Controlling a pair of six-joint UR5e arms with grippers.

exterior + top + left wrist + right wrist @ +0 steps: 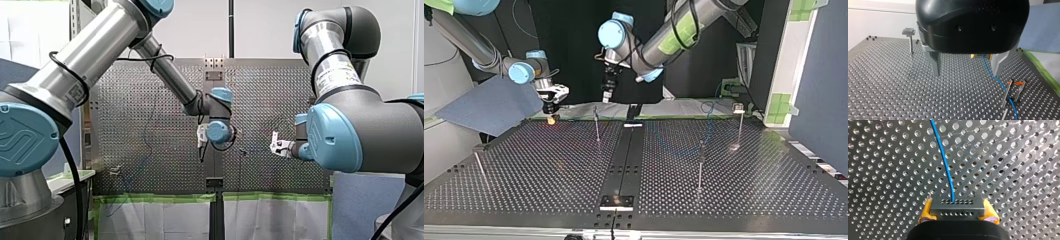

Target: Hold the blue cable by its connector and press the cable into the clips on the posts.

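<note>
Squarely between right jaws: connector; blue cable runs ahead.

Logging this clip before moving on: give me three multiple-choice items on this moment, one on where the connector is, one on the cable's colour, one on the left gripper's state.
1. The connector sits: A between my right gripper's pads; B loose, held by nothing; C in a person's hand.
2. The cable is: A red; B blue; C green.
3. My left gripper is: A shut, empty; B shut on a screw; C open, empty.
Answers: 1 A, the right wrist view shows yellow pads clamping the grey block. 2 B, a blue strand leaves the connector. 3 C, the left wrist view shows its metal fingers apart with nothing between.
</note>
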